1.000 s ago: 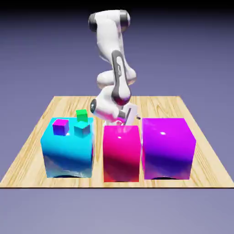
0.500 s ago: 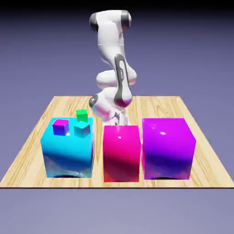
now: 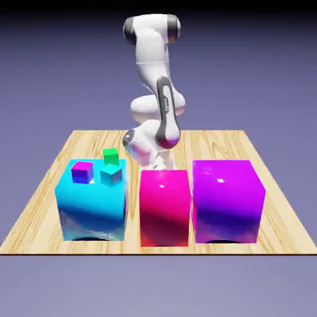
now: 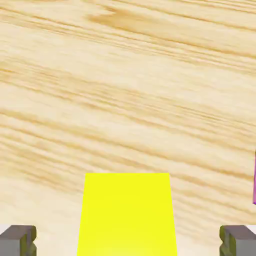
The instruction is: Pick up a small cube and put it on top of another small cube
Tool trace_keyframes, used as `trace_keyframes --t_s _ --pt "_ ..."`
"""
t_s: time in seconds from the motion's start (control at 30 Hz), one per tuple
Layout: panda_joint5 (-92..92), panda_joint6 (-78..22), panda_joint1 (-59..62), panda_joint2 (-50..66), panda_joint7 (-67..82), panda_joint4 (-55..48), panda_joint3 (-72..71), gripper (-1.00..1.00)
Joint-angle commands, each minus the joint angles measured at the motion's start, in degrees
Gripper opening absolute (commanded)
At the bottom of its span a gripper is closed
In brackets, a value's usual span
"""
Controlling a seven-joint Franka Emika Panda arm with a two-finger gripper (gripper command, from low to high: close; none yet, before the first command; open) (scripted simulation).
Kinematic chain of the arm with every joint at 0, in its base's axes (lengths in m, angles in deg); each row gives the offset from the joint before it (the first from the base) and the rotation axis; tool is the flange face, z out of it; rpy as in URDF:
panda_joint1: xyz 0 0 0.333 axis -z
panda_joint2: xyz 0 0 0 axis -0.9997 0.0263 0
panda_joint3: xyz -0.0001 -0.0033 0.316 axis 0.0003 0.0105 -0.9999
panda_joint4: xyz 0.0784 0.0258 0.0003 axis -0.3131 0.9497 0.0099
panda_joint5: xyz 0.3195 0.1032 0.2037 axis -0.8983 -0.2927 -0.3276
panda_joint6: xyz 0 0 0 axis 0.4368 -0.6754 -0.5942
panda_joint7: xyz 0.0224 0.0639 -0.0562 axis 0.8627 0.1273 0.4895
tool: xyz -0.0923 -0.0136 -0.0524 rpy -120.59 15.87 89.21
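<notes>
A plain blue-violet backdrop (image 3: 272, 68) fills the exterior view, darkest toward 12 o'clock and paler toward 6 o'clock below the table's near edge. A light wooden table (image 3: 37, 210) (streaked with darker grain) spreads across the middle as a slab widening toward 6 o'clock. Soft glare marks show on glossy surfaces. The hand view shows the same pale wood (image 4: 125, 85), its grain running from 9 to 3 o'clock

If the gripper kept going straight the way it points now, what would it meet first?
Probably the yellow cube, which lies between the open fingertips on the wooden table. The gripper seems not to touch it yet; depth is unclear.
</notes>
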Motion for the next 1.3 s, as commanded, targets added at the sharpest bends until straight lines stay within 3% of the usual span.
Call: trace_keyframes --t_s 0.0,0.27,0.3,0.8,1.0,1.27 --pt "-2.5 -0.1 0.1 1.6 1.7 -0.5 -0.8 0.0" --pt "-21.5 -0.6 -2.5 13.9 14.8 -4.0 -6.5 0.0" --pt "-21.5 -0.6 -2.5 13.9 14.8 -4.0 -6.5 -1.0" --pt "12.7 -0.5 1.6 -7.1 -10.3 -0.3 0.8 -1.0" --pt "9.8 1.9 -7.7 0.2 -25.2 -2.5 8.3 -1.0" --pt "5.2 -6.7 -13.9 -3.7 -45.1 -2.7 15.7 -1.0"
